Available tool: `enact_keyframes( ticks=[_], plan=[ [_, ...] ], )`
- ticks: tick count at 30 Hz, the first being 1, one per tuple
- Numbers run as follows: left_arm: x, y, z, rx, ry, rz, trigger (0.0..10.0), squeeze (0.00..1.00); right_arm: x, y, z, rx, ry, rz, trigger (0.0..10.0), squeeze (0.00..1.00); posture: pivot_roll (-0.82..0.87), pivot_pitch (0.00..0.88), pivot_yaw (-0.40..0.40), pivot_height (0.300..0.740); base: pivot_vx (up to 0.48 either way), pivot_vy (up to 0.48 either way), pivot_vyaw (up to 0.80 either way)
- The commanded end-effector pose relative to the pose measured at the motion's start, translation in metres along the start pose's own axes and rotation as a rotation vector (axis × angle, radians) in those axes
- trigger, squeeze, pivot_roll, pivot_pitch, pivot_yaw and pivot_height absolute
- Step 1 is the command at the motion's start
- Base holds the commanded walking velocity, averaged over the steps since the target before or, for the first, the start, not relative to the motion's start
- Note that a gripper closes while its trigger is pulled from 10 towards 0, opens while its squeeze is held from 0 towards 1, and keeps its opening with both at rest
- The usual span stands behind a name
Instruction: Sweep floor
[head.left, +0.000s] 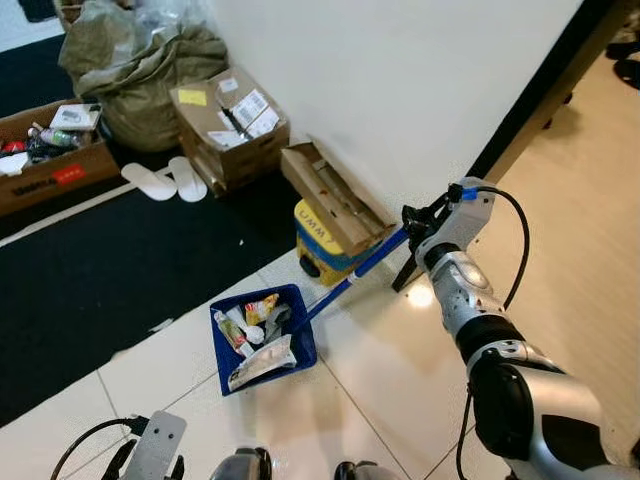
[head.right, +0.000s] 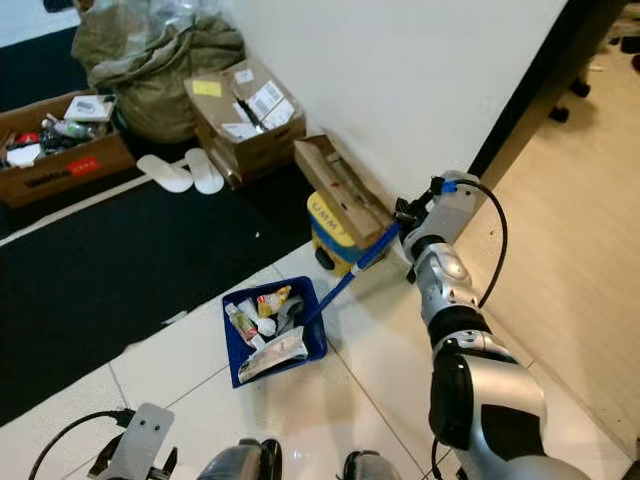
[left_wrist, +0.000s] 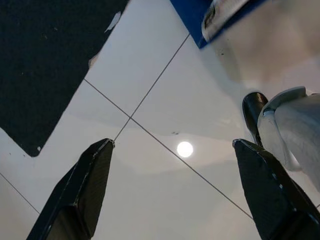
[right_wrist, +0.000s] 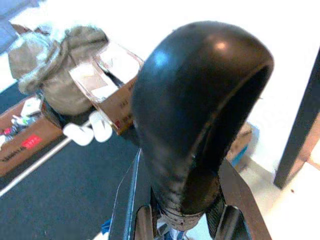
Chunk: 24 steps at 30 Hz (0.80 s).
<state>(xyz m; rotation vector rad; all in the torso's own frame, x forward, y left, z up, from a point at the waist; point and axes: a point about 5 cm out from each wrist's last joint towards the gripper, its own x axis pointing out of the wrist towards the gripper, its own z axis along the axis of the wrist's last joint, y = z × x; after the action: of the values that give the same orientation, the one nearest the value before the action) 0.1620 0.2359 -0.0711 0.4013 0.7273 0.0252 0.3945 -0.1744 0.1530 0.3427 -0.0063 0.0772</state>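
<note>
1. The blue plastic dustpan (head.left: 262, 338), loaded with litter, hung above white floor tiles (head.left: 180, 360) beside the black carpet edge (head.left: 120, 270).
2. The right gripper (head.left: 412, 236), arm extended, clamped the dustpan's long blue handle (head.left: 350, 277).
3. The left gripper (left_wrist: 175, 185) hung spread above bare tile.

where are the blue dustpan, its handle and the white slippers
blue plastic dustpan full of litter (head.left: 300, 345), left eye view, on its bare right wall
long blue dustpan handle (head.left: 352, 274), left eye view, mid shaft
pair of white slippers (head.left: 170, 181), left eye view, where the two soles meet
</note>
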Motion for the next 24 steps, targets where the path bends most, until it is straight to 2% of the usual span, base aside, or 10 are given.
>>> enact_keyframes(
  ticks=[1,2,4,9,12,18,24],
  plan=[
    [-0.007,-0.006,-0.018,-0.031,0.086,-0.017,10.0,0.00,-0.002,-0.001,0.002,0.047,-0.050,0.005,0.0,0.00,0.10,0.095,-0.058,0.740,0.000,0.000,0.79],
    [-0.008,-0.006,-0.023,-0.046,0.118,-0.017,10.0,0.00,-0.003,-0.001,-0.001,0.053,-0.049,0.004,0.0,0.00,0.10,0.085,-0.058,0.740,0.000,0.000,0.79],
    [-0.008,-0.006,-0.023,-0.046,0.118,-0.017,10.0,0.00,-0.003,-0.001,-0.001,0.053,-0.049,0.004,0.0,0.00,0.10,0.085,-0.058,0.740,0.000,0.000,0.79],
    [-0.023,-0.009,-0.055,-0.094,0.282,-0.038,10.0,0.00,-0.006,0.004,-0.009,0.068,-0.054,0.009,0.0,0.00,0.09,0.036,-0.050,0.740,0.000,0.000,0.79],
    [-0.025,-0.009,-0.058,-0.105,0.302,-0.042,10.0,0.00,-0.006,0.005,-0.009,0.073,-0.057,0.008,0.0,0.00,0.09,0.027,-0.050,0.740,0.000,0.000,0.79],
    [-0.020,-0.010,-0.052,-0.120,0.298,-0.054,10.0,0.00,-0.006,0.010,-0.012,0.080,-0.054,0.014,0.0,0.00,0.09,0.002,-0.050,0.740,0.000,0.000,0.79],
    [-0.014,-0.015,-0.041,-0.132,0.277,-0.087,10.0,0.00,-0.009,0.021,-0.026,0.089,-0.026,0.040,0.0,0.00,0.08,0.000,-0.054,0.740,0.000,0.000,0.79]
  ],
)
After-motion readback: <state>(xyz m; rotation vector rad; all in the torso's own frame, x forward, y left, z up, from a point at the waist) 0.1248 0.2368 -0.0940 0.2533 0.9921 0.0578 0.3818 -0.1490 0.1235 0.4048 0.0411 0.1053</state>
